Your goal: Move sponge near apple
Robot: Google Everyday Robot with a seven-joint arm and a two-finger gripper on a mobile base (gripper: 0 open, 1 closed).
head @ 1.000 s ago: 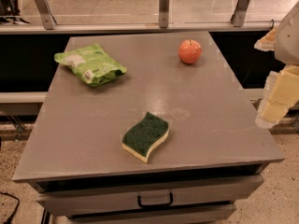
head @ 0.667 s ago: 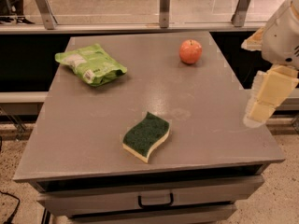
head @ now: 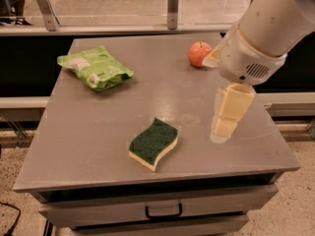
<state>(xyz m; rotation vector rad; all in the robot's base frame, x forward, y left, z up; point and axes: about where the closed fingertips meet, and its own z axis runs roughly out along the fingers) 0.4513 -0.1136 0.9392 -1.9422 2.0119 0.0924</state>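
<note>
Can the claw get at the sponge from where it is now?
Probably yes. The claw hangs above the table, right of the sponge, with nothing between them; the apple and snack bag lie farther back.

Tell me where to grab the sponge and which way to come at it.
Come straight down from above and pinch the sponge across its narrow middle, closing on the two long wavy edges. It lies flat on the table, green side up, so probably only its thin yellow sides offer a hold. The gripper hangs to its right, over the table.
</note>
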